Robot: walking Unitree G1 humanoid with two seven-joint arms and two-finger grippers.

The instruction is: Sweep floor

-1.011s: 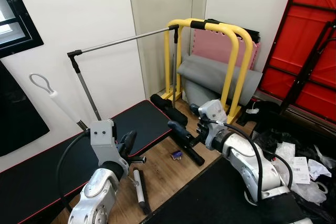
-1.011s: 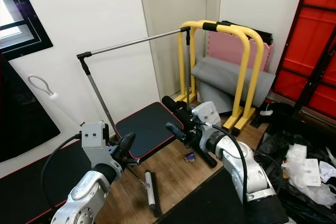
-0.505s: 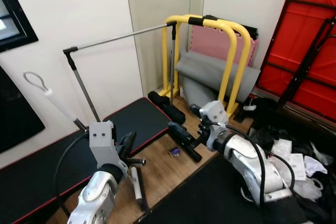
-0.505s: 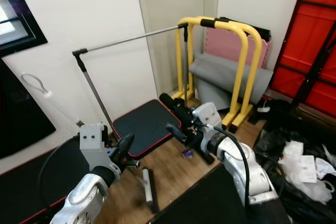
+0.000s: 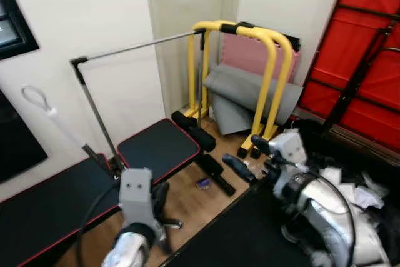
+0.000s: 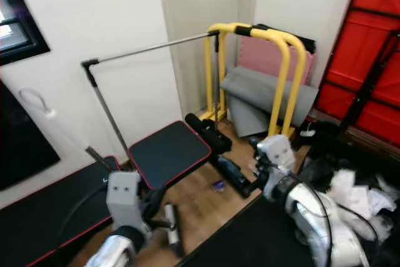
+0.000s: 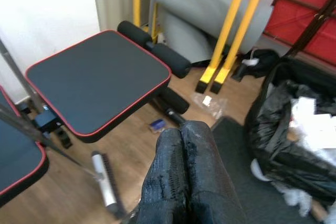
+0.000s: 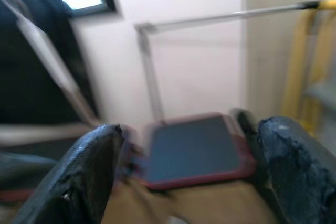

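Grippers raised (left gripper (image 7: pixel 184 182) closed, right gripper (image 8: pixel 184 166) spread) above floor (image 7: pixel 68 192).

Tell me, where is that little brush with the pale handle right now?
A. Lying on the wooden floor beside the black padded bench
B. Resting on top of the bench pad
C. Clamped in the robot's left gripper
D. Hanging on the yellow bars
A: the brush lies flat on the wooden floor next to the black padded bench, while the left gripper is shut with nothing between its fingers.

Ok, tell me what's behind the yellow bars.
Behind the yellow bars leans a rolled grey mat, with a pink foam mat against the wall behind it. Their lower parts are hidden.
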